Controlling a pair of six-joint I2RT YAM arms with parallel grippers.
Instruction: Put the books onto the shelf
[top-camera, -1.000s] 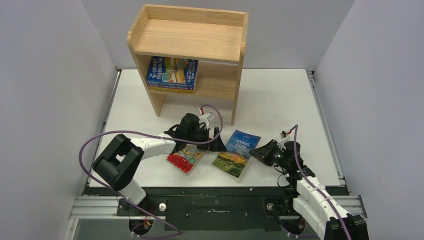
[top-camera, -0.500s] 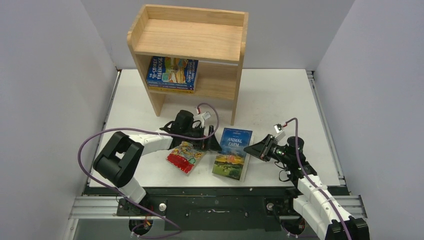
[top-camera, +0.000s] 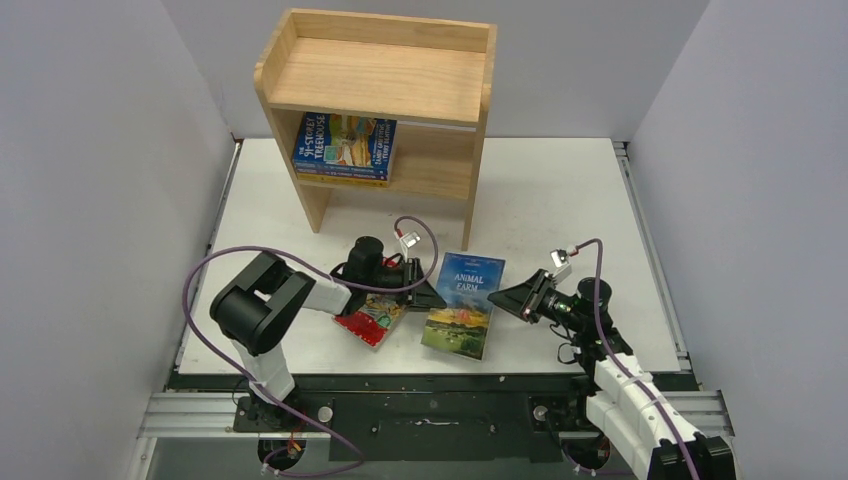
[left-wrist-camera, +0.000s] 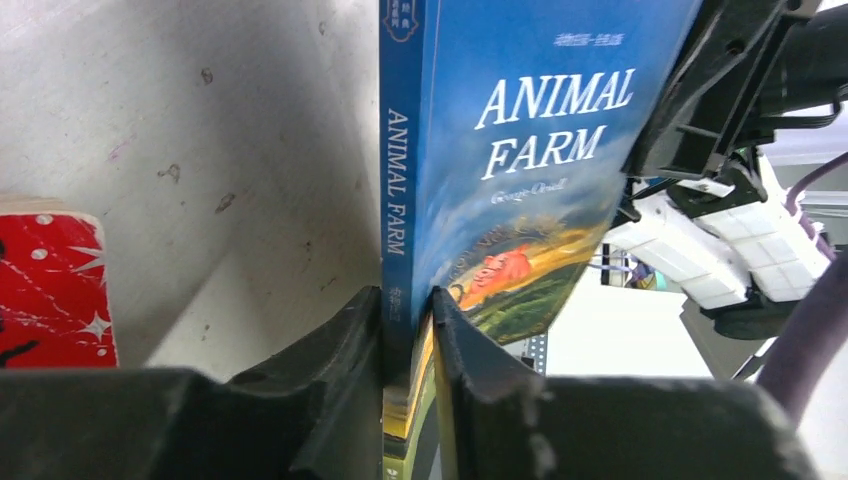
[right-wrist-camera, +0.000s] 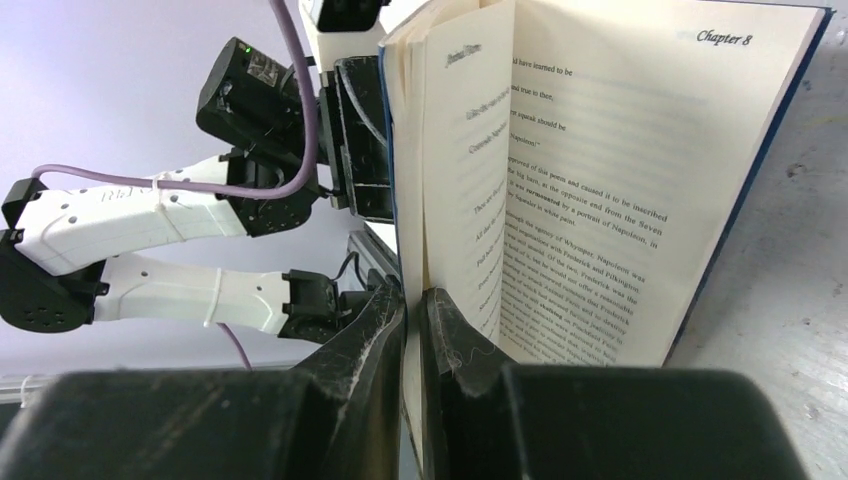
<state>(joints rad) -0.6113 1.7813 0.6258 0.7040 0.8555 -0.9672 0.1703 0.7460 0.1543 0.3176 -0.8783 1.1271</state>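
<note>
Top view: Animal Farm (top-camera: 463, 303) sits in front of the shelf (top-camera: 380, 75), between the left gripper (top-camera: 425, 292) and right gripper (top-camera: 503, 297). Left wrist — fingers (left-wrist-camera: 340, 350) squeezed tight on its spine. Right wrist — fingers (right-wrist-camera: 370, 330) nearly touching, pinching a few pages; the book's fanned open.

Table (top-camera: 560, 190): white top; carried one wooden shelf (top-camera: 380, 75), which stood at the far side, left of centre. Its inner board held a flat stack of books (top-camera: 345, 145), blue cover uppermost, at the left end. Toward the table's near edge lay a red-bordered book (top-camera: 368, 318), with the Animal Farm paperback (top-camera: 463, 305) just beside it on the right.
</note>
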